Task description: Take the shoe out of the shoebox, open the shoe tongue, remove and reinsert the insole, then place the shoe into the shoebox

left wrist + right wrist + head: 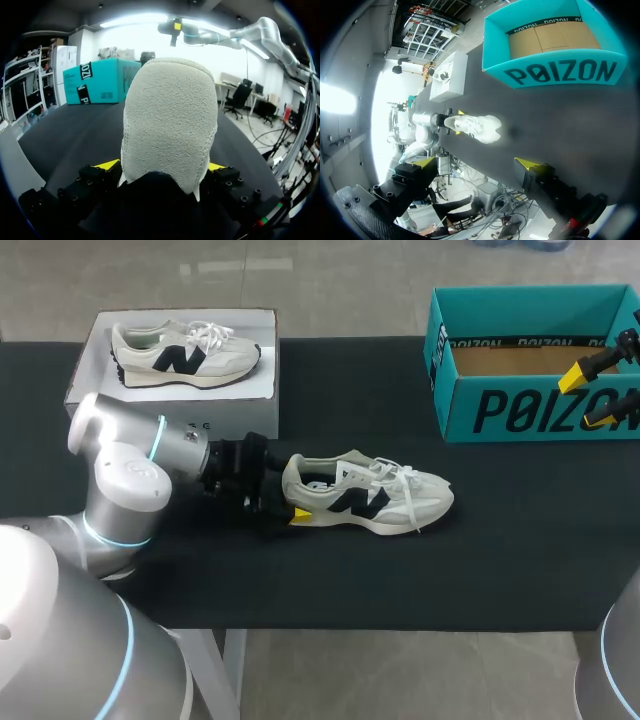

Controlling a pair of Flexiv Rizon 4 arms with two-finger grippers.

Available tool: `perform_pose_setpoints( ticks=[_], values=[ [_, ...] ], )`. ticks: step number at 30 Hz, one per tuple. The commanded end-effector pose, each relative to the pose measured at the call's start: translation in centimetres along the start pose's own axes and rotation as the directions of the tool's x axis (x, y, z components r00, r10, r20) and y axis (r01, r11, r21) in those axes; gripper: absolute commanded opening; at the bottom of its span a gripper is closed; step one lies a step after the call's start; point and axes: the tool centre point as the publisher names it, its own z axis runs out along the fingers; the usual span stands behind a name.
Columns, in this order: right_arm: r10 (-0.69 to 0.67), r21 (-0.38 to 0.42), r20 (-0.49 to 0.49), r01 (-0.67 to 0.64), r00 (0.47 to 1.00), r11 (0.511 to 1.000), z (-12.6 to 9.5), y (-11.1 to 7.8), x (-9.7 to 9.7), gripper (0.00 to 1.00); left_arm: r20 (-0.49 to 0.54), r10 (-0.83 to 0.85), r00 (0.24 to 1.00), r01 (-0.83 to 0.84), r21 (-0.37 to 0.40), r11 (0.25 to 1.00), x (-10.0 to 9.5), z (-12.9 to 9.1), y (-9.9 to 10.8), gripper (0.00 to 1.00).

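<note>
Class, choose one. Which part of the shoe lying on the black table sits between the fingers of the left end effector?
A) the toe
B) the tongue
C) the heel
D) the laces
C: the left wrist view shows the left end effector with one yellow tip on either side of the rounded heel of the shoe.

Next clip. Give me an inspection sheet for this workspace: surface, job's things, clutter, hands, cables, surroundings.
Surface: black table.
Job's things: shoe lies on its sole mid-table, out of the box; teal shoebox open at the rear right, no shoe inside.
Clutter: second shoe on a white box, rear left.
Hands: left hand shut on the shoe's heel; right hand open, empty, at the shoebox's right end.
Cables: tangled on the floor beside the table.
Surroundings: lab with shelves, desks and office chairs.
</note>
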Motion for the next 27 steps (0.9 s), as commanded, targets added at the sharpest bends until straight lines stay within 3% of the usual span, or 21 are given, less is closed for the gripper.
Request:
perform_pose_setpoints(
  ticks=[1, 2, 3, 4, 27],
  values=[
    [0.001, 0.002, 0.003, -0.001, 1.0, 1.0, 0.03, 0.05, 0.0, 1.0, -0.003, 0.003, 1.0, -0.003, -0.001, 1.0, -0.17, 0.14, 0.32, 0.71],
    [0.001, 0.002, 0.003, -0.001, 1.0, 1.0, 0.03, 0.05, 0.0, 1.0, -0.004, 0.004, 1.0, -0.004, -0.001, 1.0, -0.14, 0.08, 0.31, 0.44],
    [0.001, 0.002, 0.003, -0.001, 1.0, 1.0, 0.03, 0.05, 0.0, 1.0, -0.002, 0.007, 1.0, -0.007, -0.005, 1.0, -0.14, 0.04, 0.29, 0.09],
    [0.001, 0.002, 0.003, -0.001, 1.0, 1.0, 0.03, 0.05, 0.0, 1.0, -0.005, 0.008, 1.0, -0.008, -0.001, 1.0, -0.11, -0.05, 0.25, 0.0],
    [0.001, 0.002, 0.003, -0.001, 1.0, 1.0, 0.03, 0.05, 0.0, 1.0, -0.023, 0.007, 1.0, -0.006, 0.001, 1.0, 0.31, -0.45, -0.11, 0.0]
  ],
)
